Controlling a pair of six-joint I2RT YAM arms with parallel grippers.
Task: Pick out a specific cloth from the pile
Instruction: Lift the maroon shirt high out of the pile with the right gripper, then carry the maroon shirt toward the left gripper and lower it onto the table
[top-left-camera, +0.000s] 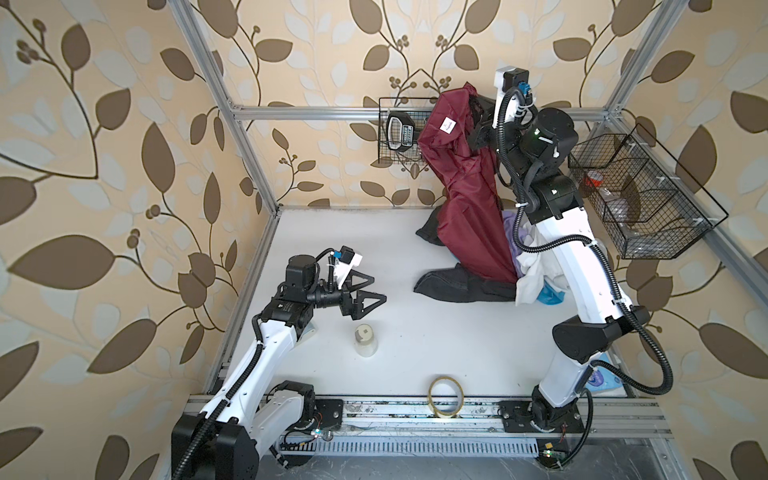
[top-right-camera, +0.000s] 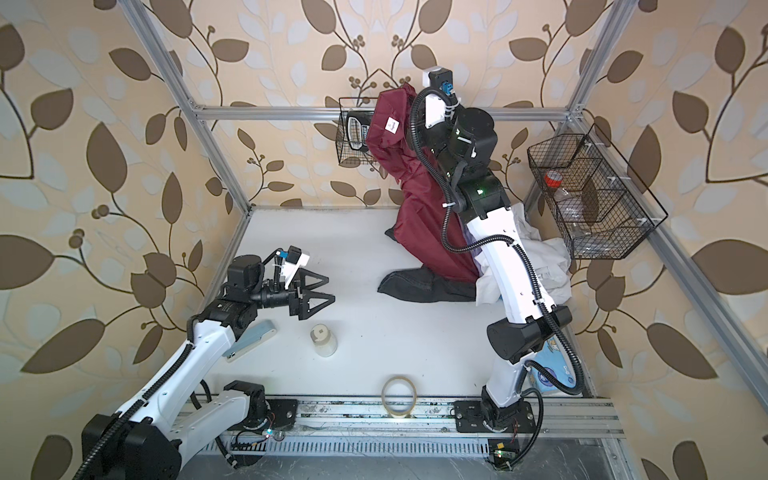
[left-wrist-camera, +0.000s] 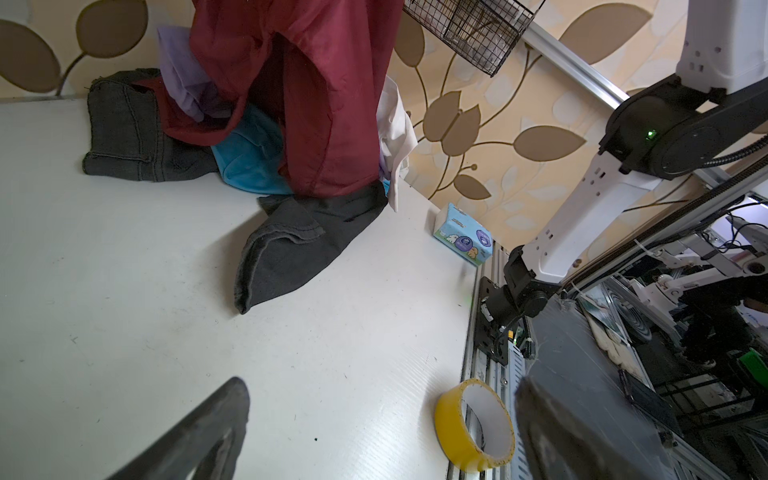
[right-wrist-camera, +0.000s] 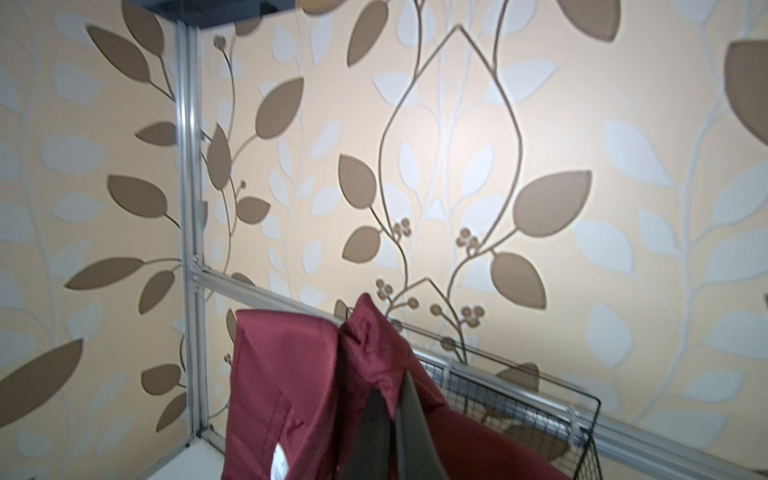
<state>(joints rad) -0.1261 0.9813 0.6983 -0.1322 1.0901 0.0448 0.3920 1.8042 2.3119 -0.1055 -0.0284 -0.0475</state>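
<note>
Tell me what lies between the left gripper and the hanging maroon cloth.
Bare white table, then a dark grey garment spread at the foot of the shiny maroon cloth, clear of the left gripper. Both top views show it.

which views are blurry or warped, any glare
Right wrist view: soft throughout, bright patch on the leaf-patterned wallpaper, shiny maroon cloth and right gripper shut on it blurred. Left wrist view: yellow tape roll sharp, open left gripper out of focus. Both top views: sharp, but wide angle splays the aluminium frame posts outward.
</note>
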